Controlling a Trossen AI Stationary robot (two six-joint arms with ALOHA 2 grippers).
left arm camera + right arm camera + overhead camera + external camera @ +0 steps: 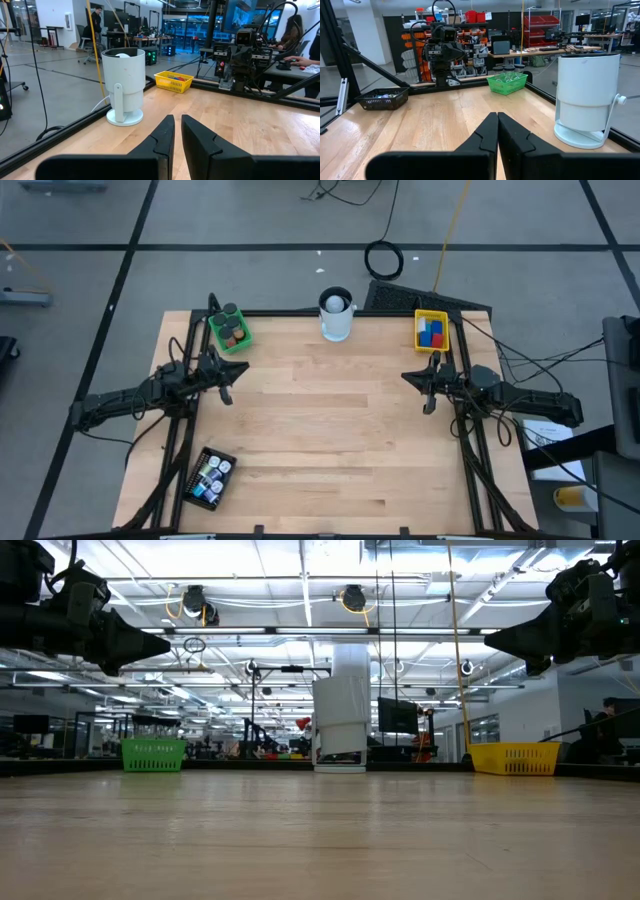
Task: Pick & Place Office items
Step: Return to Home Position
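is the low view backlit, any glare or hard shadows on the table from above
Low view: yes, ceiling lights face the camera, so the left arm and right arm up at the sides read as silhouettes and the table carries a pale sheen. High view: even light, no hard shadows or glare on the wood.

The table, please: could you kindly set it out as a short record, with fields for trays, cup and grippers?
Green tray: far left corner, holds dark round caps
Yellow tray: far right, holds blue and red blocks
Black tray: near left, holds small white-and-blue pieces
White cup: far edge, between green and yellow trays
Left gripper: raised at left side, shut, empty
Right gripper: raised at right side, shut, empty
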